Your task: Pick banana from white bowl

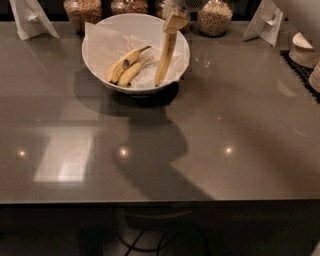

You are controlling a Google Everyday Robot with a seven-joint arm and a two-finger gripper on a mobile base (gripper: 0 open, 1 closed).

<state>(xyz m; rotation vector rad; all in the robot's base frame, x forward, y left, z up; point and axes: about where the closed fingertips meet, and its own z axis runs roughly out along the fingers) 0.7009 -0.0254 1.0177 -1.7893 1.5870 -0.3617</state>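
The white bowl (100,57), lined with white paper, stands at the back of the dark table. My gripper (173,24) is above the bowl's right side, at the top edge of the view, shut on the upper end of the long banana (164,59). The banana hangs nearly upright with its lower tip just over the paper near the bowl's front rim. Two other bananas lie in the bowl: one with a dark sticker (125,62) and a shorter one (132,72) beside it.
Glass jars of grain (83,10) (215,17) stand behind the bowl. White folded cards stand at the back left (30,18) and back right (265,21). Stacked plates (304,48) sit on a black mat (299,66) at the right edge.
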